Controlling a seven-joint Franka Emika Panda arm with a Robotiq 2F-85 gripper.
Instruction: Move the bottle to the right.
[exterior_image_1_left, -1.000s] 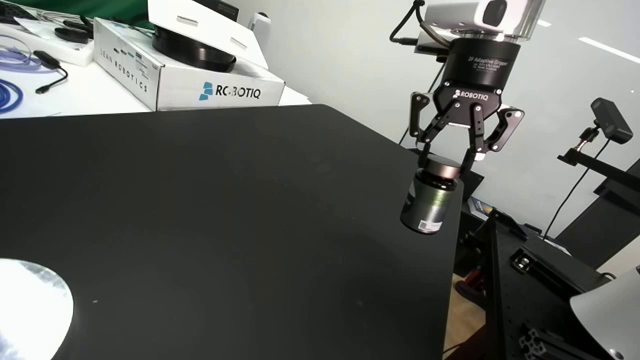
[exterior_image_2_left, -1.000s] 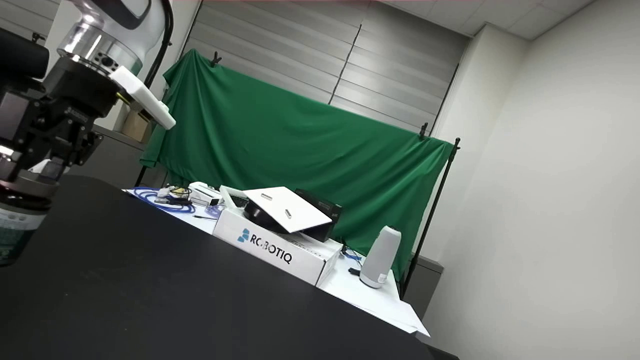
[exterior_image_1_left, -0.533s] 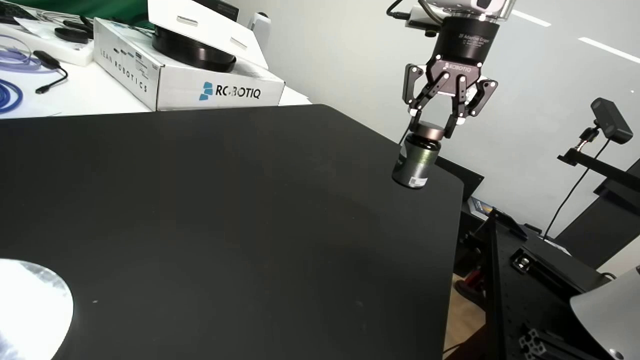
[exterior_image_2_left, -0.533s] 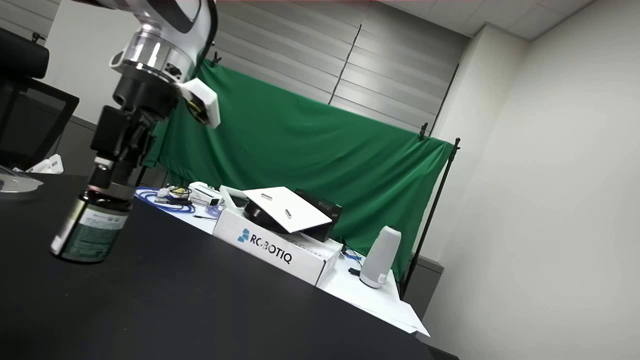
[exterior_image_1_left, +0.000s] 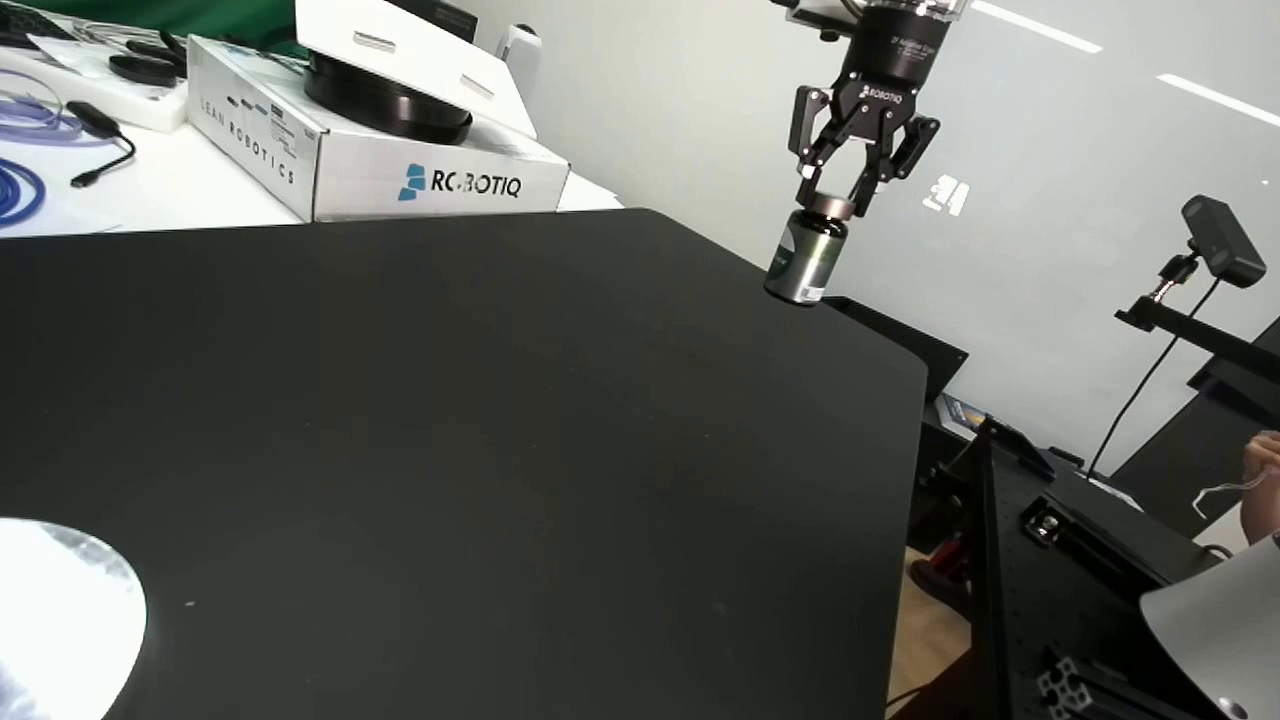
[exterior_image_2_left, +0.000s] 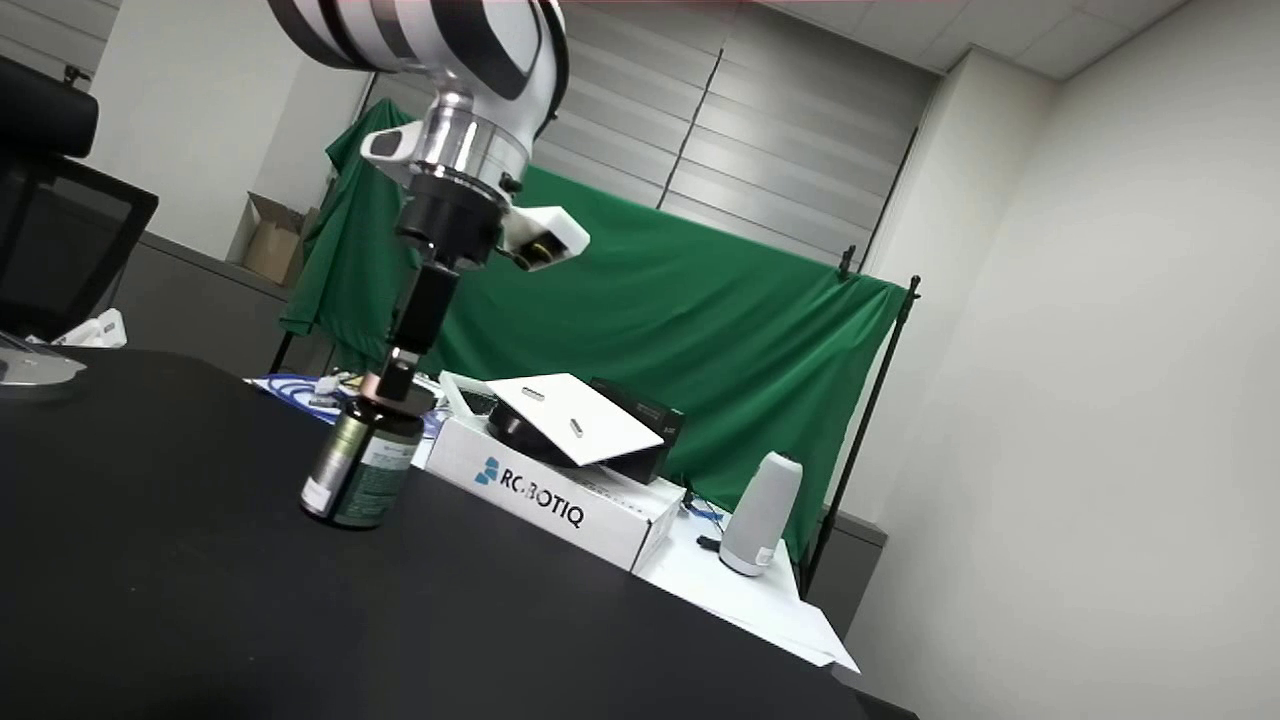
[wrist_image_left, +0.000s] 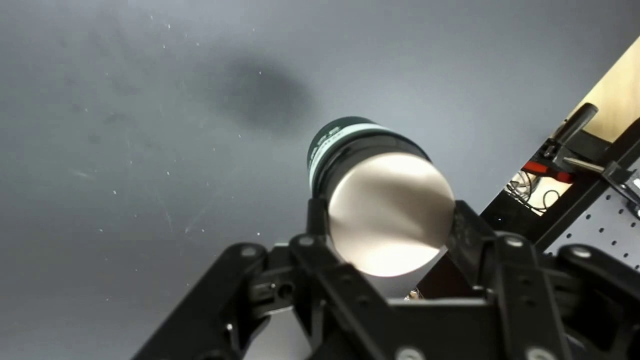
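Gleaming beneath its coppery cap (wrist_image_left: 391, 215), a dark, green-labelled bottle (exterior_image_2_left: 362, 468).

green cloth (exterior_image_2_left: 620, 270) hung behind a white table (exterior_image_1_left: 210, 190). on the table: blue cable (exterior_image_1_left: 36, 185), white carton (exterior_image_1_left: 440, 190) (lettered robotiq), grey tapered thing (exterior_image_2_left: 760, 515). tilted white board (exterior_image_1_left: 425, 60) sits on a black round thing (exterior_image_1_left: 390, 105) on the carton. in an exterior view: black chair (exterior_image_2_left: 60, 230); brown box (exterior_image_2_left: 272, 248) beside the cloth.
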